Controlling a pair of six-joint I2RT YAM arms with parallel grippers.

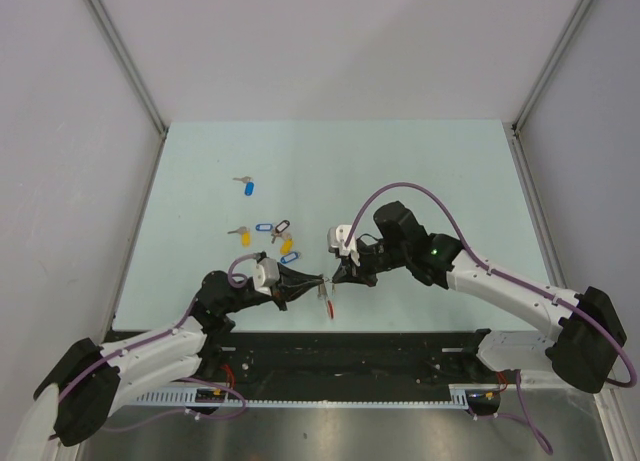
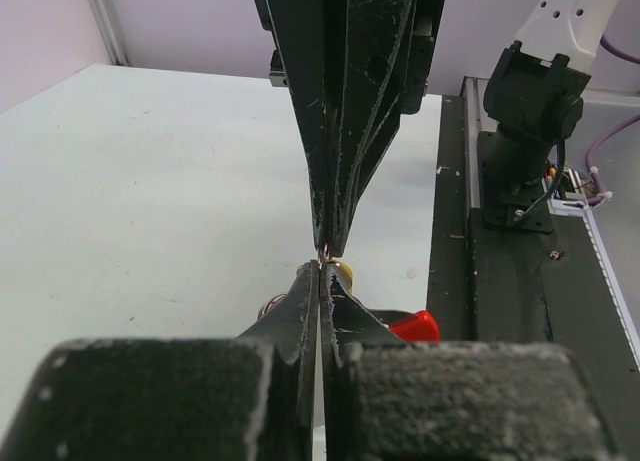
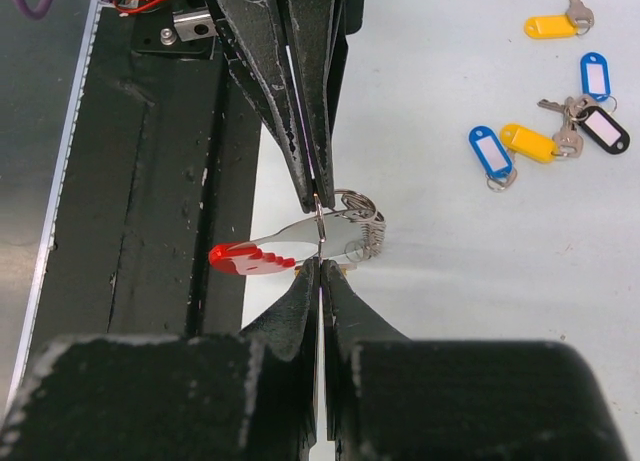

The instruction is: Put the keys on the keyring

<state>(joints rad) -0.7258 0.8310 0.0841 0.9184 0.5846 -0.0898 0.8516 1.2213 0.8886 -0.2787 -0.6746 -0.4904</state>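
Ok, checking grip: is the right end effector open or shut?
Shut: the right end effector pinches the keyring, closed tight, no gap showing.

The white-and-black left arm (image 1: 150, 353) and right arm (image 1: 505, 288) both reach inward, elbows bent. The left gripper (image 1: 318, 279) and right gripper (image 1: 337, 276) meet tip to tip, the 2 pairs of jaws pressed closed, pinching the red-and-silver keyring (image 3: 268, 253).

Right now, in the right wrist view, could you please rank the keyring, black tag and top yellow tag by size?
1. keyring: clearly largest, though nearest the camera.
2. black tag and top yellow tag: alike, so unranked.
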